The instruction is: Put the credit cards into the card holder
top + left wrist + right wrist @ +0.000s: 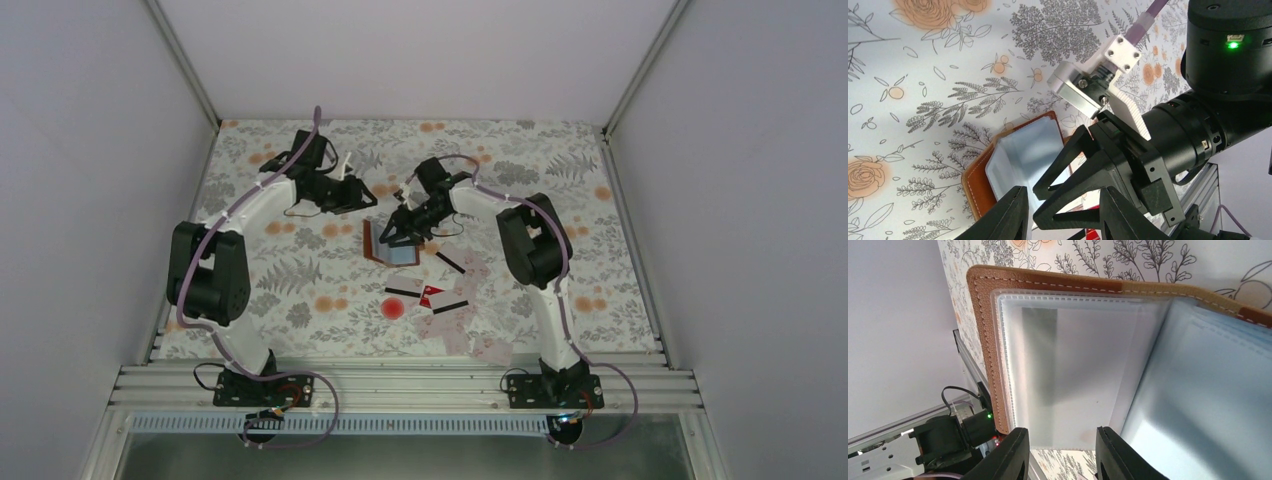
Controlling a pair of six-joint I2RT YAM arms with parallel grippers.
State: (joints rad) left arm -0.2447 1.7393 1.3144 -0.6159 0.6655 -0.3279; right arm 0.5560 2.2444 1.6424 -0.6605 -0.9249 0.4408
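Note:
The brown card holder [372, 243] lies open mid-table, pale clear sleeves up; it also shows as card holder [979, 176] and card holder [993, 340]. My right gripper [398, 238] hangs just over its sleeves, open, fingers [1015, 455] apart astride the near sleeve's edge, nothing pinched. One sleeve [1073, 375] shows a pale sheet with a grey band; whether that is a card I cannot tell. My left gripper [368, 197] stands open just behind the holder, fingers [1010, 215] empty. Several credit cards [447, 322] lie scattered near the right arm, one of them red [432, 294].
A round red spot [392, 309] marks the floral cloth in front of the holder. The right arm's wrist [1188, 130] fills the right side of the left wrist view, close to my left fingers. White walls close in the table on three sides.

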